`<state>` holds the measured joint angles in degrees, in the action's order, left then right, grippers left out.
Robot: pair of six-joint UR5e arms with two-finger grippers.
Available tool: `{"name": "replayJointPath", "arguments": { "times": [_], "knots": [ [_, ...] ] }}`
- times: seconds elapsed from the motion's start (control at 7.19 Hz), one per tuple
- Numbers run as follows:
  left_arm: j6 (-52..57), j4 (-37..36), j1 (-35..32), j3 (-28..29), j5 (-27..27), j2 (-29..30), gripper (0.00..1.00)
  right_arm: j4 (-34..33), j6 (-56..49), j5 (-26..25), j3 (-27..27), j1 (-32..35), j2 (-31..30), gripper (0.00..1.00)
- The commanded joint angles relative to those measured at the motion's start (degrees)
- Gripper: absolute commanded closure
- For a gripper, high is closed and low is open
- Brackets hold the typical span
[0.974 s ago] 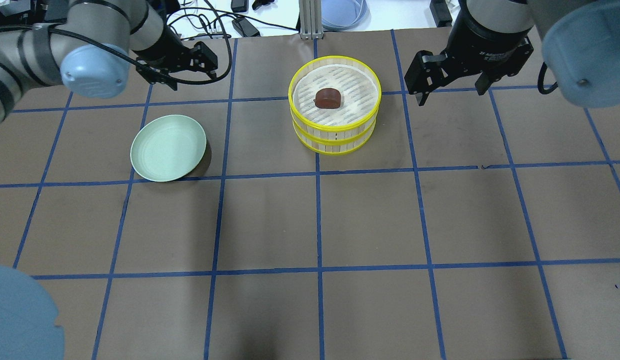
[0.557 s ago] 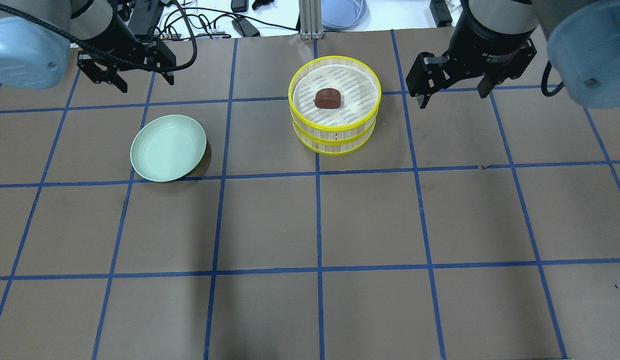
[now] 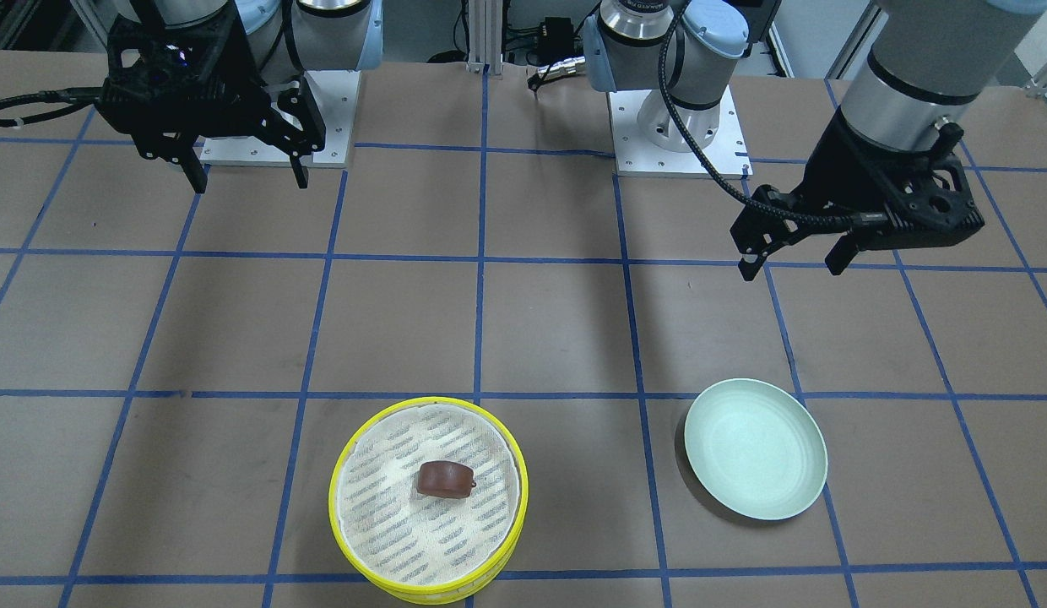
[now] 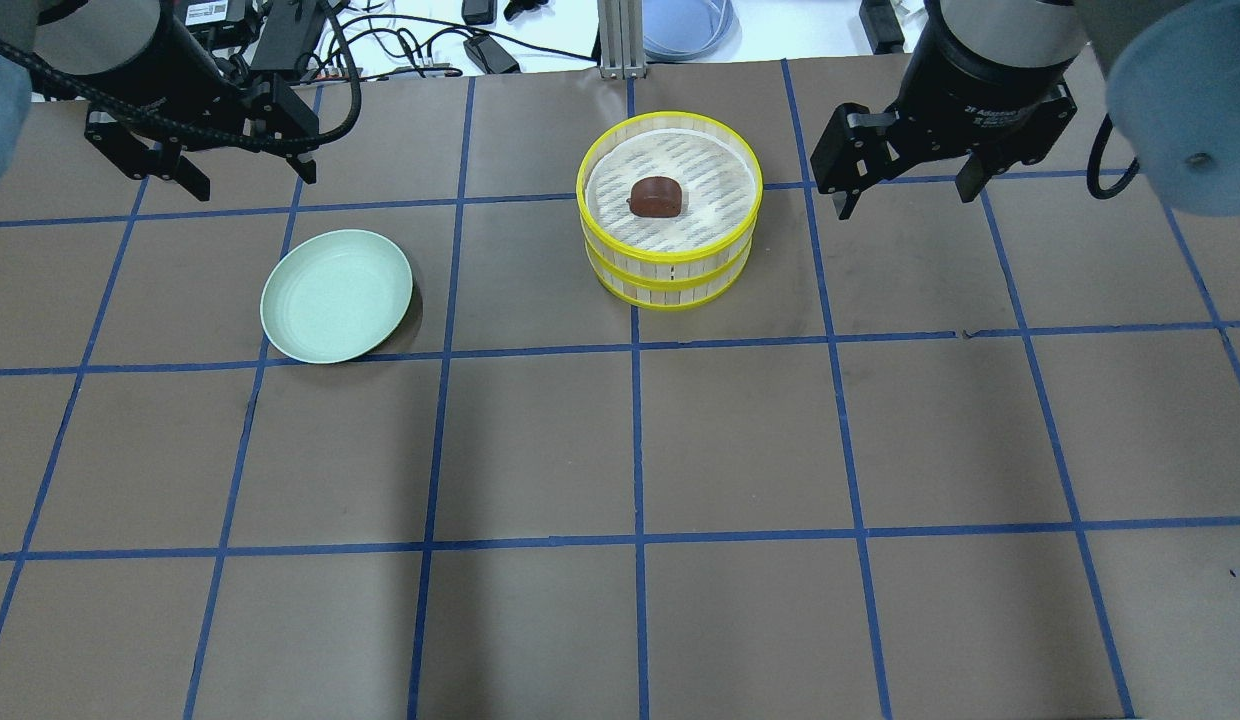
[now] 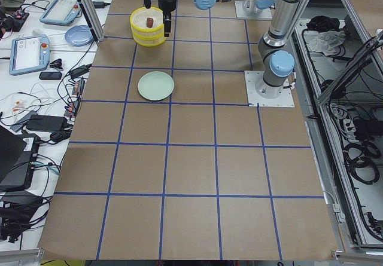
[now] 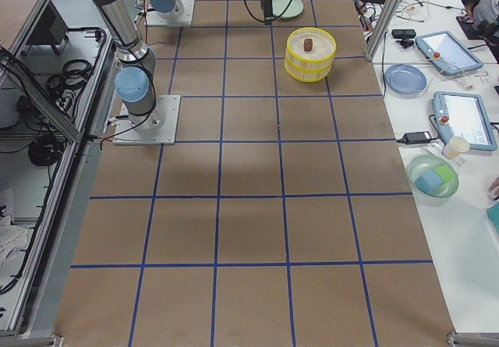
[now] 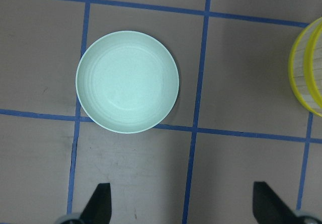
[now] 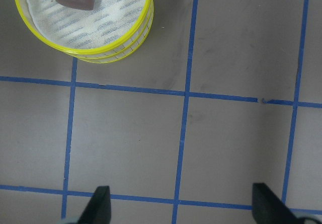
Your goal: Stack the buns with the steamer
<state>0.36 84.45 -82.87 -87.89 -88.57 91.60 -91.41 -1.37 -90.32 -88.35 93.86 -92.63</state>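
Swinging away across the last second, the left arm has carried its gripper up and outward from near the plate, while the right gripper has hardly shifted. At the centre of things, the small dark reddish-brown bun (image 4: 656, 196) lies on the slotted liner of the top tier of the round yellow-rimmed bamboo steamer (image 4: 670, 272), a little off centre and clear of the wall. That steamer stands as two tiers, one on the other; what the lower tier holds is hidden, and no pale bun shows anywhere. Well apart to the robot's left sits the shallow pale green plate (image 4: 336, 296), with nothing in it. Beyond it the left gripper (image 4: 255, 187) hangs with jaws spread wide and nothing between them; the right gripper (image 4: 907, 200), high up and well away from the steamer, is equally wide and bare. The stacking looks finished or nearly so. The likeliest trouble is the right gripper clipping the upper rim as it passes, which could shove the top tier askew and roll the bun.
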Motion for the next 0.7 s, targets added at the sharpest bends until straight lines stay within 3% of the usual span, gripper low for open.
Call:
{"name": "replayJointPath", "arguments": {
  "times": [0.0,0.56],
  "knots": [
    [-0.45,2.65,-0.1,-0.08,-0.2,-1.6,0.0,0.1,0.5,0.06,-0.15,0.01,0.08,0.0],
    [0.25,4.66,-2.28,-2.89,-0.28,-1.95,0.0,0.01,0.5,0.06,-0.33,0.1,0.08,0.0]
  ]
}}
